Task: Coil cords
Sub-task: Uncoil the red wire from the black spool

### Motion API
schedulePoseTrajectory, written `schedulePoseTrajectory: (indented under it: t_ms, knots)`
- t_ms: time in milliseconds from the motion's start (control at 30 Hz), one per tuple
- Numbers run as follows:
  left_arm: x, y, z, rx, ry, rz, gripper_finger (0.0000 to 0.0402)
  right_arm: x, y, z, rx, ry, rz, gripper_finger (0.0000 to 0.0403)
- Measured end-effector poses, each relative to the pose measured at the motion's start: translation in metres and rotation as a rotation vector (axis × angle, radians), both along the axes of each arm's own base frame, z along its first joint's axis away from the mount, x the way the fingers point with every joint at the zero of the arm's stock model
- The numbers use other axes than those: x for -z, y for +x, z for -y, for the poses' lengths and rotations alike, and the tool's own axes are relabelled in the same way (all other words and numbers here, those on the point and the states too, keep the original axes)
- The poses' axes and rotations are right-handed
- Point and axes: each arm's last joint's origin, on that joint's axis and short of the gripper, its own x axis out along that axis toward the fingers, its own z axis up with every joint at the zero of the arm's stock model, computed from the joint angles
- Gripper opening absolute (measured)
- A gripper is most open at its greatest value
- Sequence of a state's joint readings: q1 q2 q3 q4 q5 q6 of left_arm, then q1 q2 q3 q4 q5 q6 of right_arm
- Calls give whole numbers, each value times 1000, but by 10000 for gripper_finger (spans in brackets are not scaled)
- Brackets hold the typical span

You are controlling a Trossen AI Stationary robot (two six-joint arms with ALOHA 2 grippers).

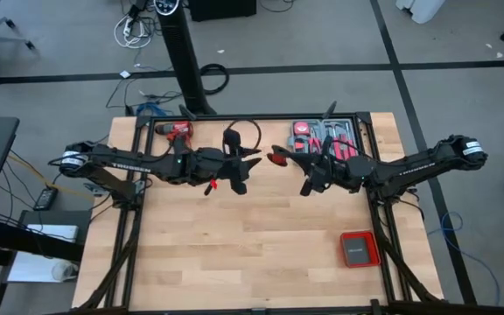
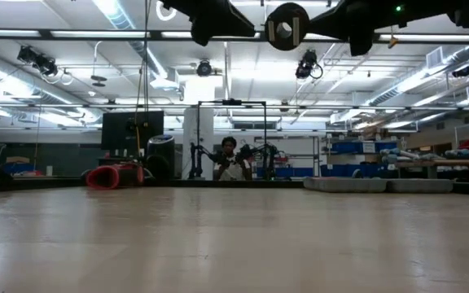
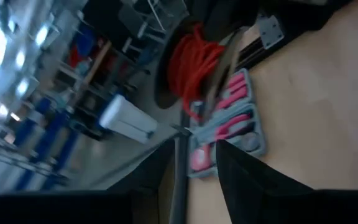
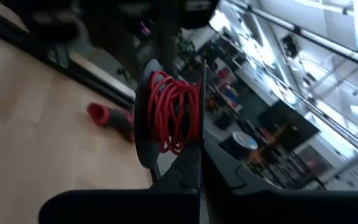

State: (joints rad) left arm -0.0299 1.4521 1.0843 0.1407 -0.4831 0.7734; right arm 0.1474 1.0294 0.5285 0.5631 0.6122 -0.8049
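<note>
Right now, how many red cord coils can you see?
1. The red cord coil is held up by the right gripper, above the far half of the table; others may be hidden.

Both dark arms raised above the counter, reaching inward from opposite sides, left gripper (image 1: 250, 161) near the middle with fingers parted, right gripper (image 1: 307, 188) just across from it, fingers closed together, wrists roughly level, grippers apart
</note>
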Motion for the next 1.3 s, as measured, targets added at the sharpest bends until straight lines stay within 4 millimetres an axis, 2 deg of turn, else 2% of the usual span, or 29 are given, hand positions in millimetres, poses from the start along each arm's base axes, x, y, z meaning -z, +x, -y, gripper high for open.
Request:
schedulePoseTrajectory:
  t_ms: [300,767,1067,1300]
  knots:
    - [-9,2,3,28,119,45,124,-1,0,0,3,43,36,0]
    - [-12,2,3,31,119,75,121,-5,0,-1,-42,75,90,0]
    - [-14,3,4,52,115,92,121,5,14,-2,-46,50,72,0]
    - [-13,3,4,54,114,86,121,1,16,-2,-30,40,87,0]
